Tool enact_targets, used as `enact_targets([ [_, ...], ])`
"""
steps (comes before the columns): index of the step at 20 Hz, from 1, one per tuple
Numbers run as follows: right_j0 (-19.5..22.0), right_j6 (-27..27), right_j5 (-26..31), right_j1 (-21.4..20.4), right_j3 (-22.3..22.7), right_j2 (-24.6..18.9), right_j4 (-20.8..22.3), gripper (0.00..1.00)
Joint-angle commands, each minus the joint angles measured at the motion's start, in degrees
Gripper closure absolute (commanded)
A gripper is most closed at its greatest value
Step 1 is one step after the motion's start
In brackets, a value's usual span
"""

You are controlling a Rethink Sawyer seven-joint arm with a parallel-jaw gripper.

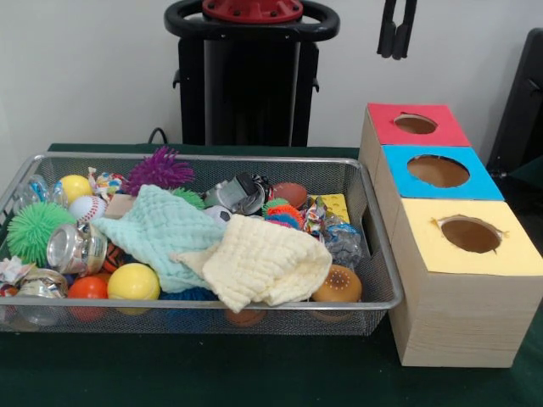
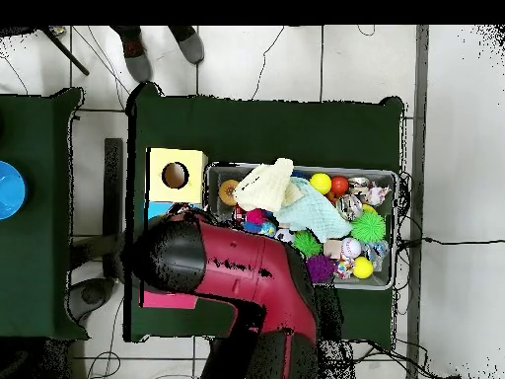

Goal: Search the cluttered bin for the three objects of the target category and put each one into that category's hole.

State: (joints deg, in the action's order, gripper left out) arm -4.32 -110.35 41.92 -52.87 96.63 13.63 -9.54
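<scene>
Two cloths (image 1: 229, 246) top the bin (image 1: 373, 254) — no readable writing — tool (image 1: 397, 30) raised, opening unclear.

Even, diffuse indoor light fills the front view, bright on the white wall (image 1: 85, 68). The wire bin (image 1: 373, 246) and wooden box (image 1: 450, 314) cast only faint, soft shadows on the green table cover (image 1: 254, 373). The crushed can (image 1: 75, 248) shows small glints. Fine detail is soft throughout. From overhead, the floor tiles (image 2: 325, 59) are bright, the green cover dark and flat.
</scene>
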Motion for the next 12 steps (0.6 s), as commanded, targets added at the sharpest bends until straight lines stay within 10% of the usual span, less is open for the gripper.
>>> enact_targets([
  [1,2.95,-2.13,8.23,4.76,-5.41,-4.35,2.87,1.00],
  [12,5.05,-0.49,8.47,7.45,-8.60,-5.51,3.61,1.00],
])
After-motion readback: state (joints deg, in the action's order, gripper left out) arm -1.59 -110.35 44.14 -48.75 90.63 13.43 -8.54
